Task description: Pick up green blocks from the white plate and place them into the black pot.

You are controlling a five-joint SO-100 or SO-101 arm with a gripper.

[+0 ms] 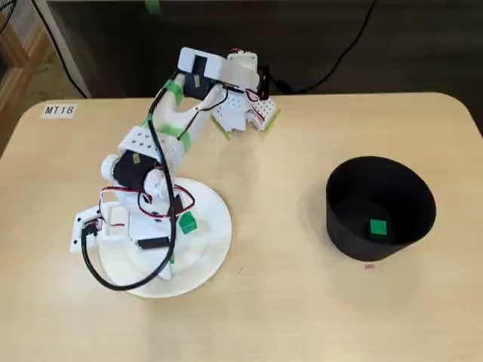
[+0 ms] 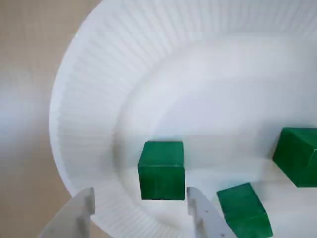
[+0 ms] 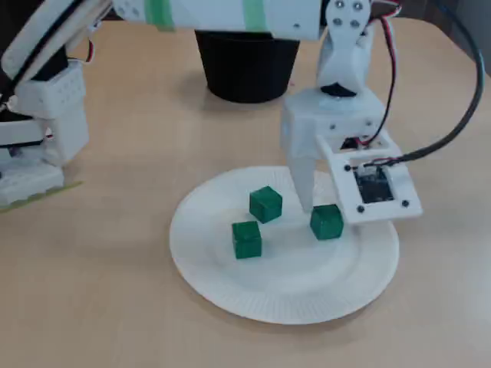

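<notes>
Three green blocks lie on the white plate (image 3: 230,291). In the wrist view one block (image 2: 162,170) sits right at my gripper (image 2: 140,192), partly between the open fingertips (image 2: 198,208). Two more blocks (image 2: 245,210) (image 2: 297,156) lie to its right. In a fixed view my gripper (image 3: 325,208) hangs low over the plate, straddling the right-hand block (image 3: 327,221). The other two blocks (image 3: 265,204) (image 3: 247,238) lie to its left. The black pot (image 1: 339,219) stands apart to the right with one green block (image 1: 378,228) inside.
The arm's base (image 1: 241,105) is at the table's back edge, with cables trailing behind it. A label reading MT18 (image 1: 59,110) is stuck at the back left corner. Bare tabletop lies between the plate (image 1: 215,249) and the pot.
</notes>
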